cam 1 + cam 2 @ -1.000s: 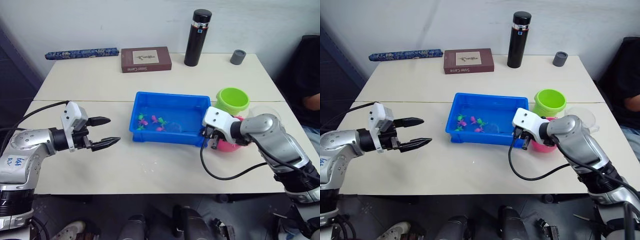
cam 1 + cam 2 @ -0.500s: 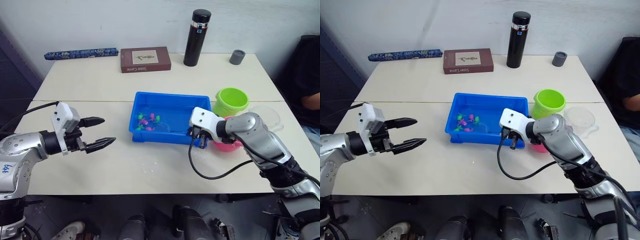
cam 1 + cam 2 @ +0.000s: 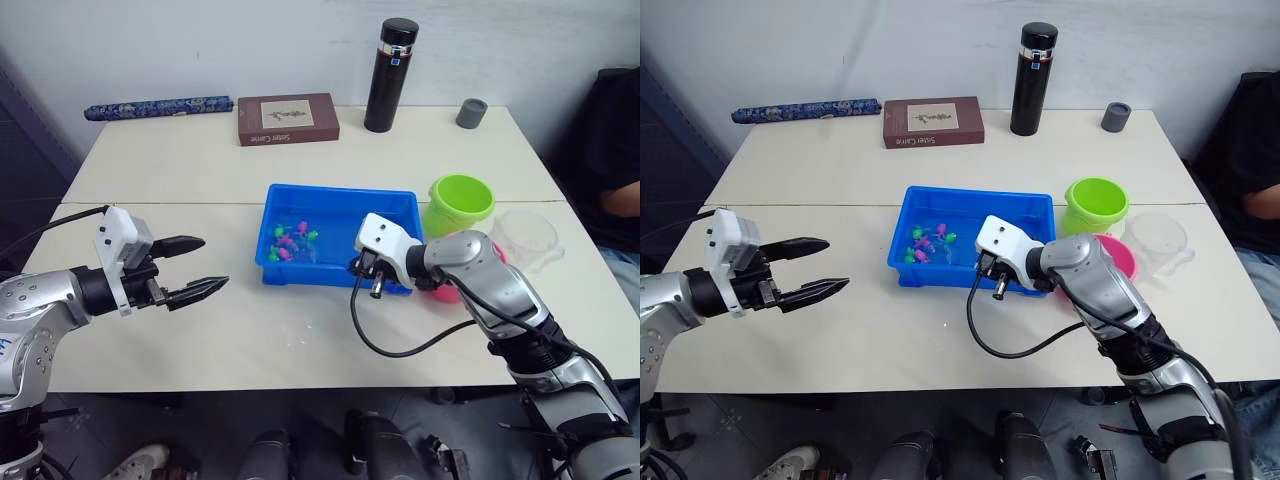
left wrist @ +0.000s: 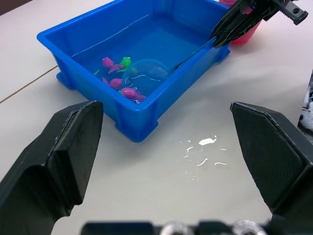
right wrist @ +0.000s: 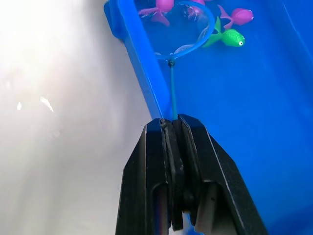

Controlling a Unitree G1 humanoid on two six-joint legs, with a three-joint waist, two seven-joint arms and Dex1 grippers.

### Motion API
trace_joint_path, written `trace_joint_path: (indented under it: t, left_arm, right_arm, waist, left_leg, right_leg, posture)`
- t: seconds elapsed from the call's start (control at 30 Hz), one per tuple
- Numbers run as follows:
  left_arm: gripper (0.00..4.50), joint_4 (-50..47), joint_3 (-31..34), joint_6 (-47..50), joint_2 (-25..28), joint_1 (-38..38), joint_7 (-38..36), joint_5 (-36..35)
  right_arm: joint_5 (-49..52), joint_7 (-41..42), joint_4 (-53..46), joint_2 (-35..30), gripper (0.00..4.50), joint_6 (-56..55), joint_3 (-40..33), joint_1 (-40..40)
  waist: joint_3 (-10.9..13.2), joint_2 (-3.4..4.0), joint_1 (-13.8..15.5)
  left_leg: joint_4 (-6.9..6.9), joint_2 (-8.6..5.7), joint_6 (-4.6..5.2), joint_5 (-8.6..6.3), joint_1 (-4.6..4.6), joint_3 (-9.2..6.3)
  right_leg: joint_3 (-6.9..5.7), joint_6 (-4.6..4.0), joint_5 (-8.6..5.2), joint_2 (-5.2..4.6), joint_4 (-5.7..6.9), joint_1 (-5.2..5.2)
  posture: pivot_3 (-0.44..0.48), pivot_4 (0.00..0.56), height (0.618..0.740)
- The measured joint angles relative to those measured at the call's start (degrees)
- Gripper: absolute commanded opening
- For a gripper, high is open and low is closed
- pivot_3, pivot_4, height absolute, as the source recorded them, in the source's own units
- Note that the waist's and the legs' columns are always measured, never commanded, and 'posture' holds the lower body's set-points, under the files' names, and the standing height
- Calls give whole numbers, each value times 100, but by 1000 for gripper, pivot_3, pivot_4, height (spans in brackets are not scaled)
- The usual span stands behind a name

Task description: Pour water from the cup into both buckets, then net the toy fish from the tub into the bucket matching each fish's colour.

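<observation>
One thin dark handle is all I see of the net (image 5: 183, 27) at my right gripper (image 5: 171, 125); the two black fingers are pressed together on that handle's end. From there the handle runs straight away from the fingers, over the near wall of the tub (image 3: 335, 195) and down into the water, so the net's long axis points from the tub's near right corner toward its left half; the light blue hoop sits at the far end, low in the water, beside the near wall. Around the hoop lie the toy fish (image 4: 128, 92): a pink one just at its rim on one side, a green one (image 5: 231, 37) and another pink one just beyond it on the other; whether any lies inside the hoop I cannot tell.

Behind my right arm stands the pink bucket (image 3: 1118, 258), just right of the tub, with the green bucket (image 3: 461, 203) beside it further back and the clear cup (image 3: 526, 236) to their right.

My left gripper (image 3: 193, 268) hangs over bare table (image 3: 180, 160) well left of the tub, fingers spread apart and holding nothing; small splashes of water (image 4: 203, 149) lie on the tabletop before the tub.
</observation>
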Motion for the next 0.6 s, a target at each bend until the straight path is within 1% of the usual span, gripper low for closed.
trace_joint_path:
  t: [0.4,0.6]
  left_arm:
    - [4483,3,0,0,40,18,2,-7]
    - [4483,9,-14,-1,40,-90,2,-7]
  right_arm:
    - [621,-292,72,190,0,883,-455,-14]
    - [924,-462,223,238,0,1105,-659,-42]
  waist:
    - [0,1,-19]
    - [1,1,-38]
  left_leg:
    - [-4,0,-1,-1,-1,0]
    - [-4,0,-1,-1,-1,0]
  right_leg:
    - [0,0,0,0,-3,-1]
    - [0,0,0,-1,-3,-1]
  posture:
    - [0,150,740]
    - [0,150,740]
